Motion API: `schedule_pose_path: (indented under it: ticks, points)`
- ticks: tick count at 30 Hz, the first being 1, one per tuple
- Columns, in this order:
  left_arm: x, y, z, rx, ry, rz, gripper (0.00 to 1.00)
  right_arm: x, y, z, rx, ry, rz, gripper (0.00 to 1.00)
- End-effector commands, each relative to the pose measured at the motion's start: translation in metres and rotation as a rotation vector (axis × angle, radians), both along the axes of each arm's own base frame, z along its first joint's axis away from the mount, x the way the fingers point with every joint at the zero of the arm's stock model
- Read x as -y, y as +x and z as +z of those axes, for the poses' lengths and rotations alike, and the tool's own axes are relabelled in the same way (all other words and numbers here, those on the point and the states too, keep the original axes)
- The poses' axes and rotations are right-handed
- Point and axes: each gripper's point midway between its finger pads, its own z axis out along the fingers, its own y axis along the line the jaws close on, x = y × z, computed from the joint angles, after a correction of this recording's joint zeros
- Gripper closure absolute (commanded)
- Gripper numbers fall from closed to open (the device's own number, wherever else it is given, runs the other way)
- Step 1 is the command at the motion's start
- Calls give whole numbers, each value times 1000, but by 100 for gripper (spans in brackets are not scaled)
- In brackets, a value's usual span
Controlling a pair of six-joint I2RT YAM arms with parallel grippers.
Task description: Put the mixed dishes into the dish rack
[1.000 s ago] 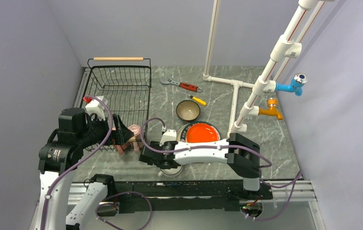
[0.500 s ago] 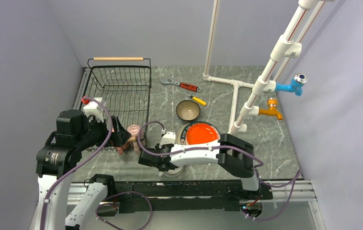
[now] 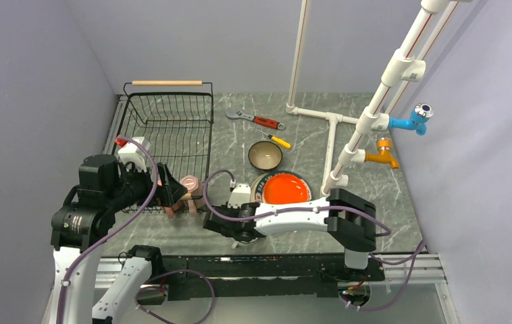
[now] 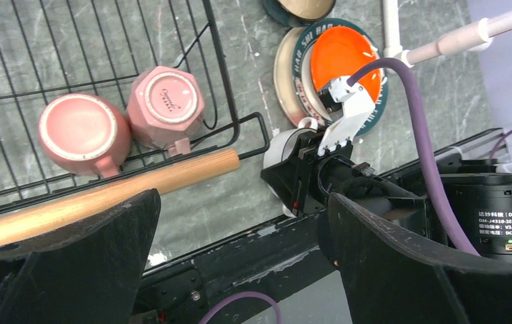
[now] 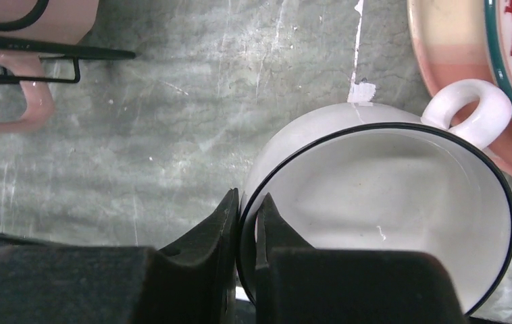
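Note:
A white mug (image 5: 388,196) with a thin black rim stands upright on the marble table, and my right gripper (image 5: 248,202) is shut on its left wall, one finger inside and one outside. In the black wire dish rack (image 3: 211,128), two pink mugs (image 4: 83,131) (image 4: 165,101) sit upside down at the near right corner. Above that corner my left gripper (image 4: 243,202) hangs open and holds nothing. Right of the white mug, the orange-red plate (image 3: 284,188) lies on the lettered-rim plate (image 5: 510,54). Behind them stands the dark teal bowl (image 3: 265,155).
A red-handled wrench (image 3: 260,120) and a yellow-handled screwdriver (image 3: 278,141) lie behind the bowl. The white pipe frame (image 3: 334,128), with a blue tap (image 3: 412,118) and an orange tap (image 3: 383,154), rises at the right. The rack's near wooden handle (image 4: 105,196) is just below my left gripper.
My right gripper has closed onto the white mug's wall, and its arm has shifted slightly right. My left arm has barely moved and stays open.

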Motion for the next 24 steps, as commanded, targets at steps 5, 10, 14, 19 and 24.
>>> schedule_pose_path:
  ticks: [5,10,14,19,24]
  points:
    - [23,8,16,19,-116,-78,1,-36,-6,91,100,333,222,100]
    - [35,9,16,9,-178,-126,1,-50,-27,143,149,531,418,100]
    - [49,5,18,6,-259,-197,0,-55,-43,187,189,677,529,100]
    - [63,-2,29,45,-357,-272,1,-55,-66,251,259,904,657,100]
    - [72,-14,60,152,-444,-336,1,-40,-74,310,359,1111,683,100]
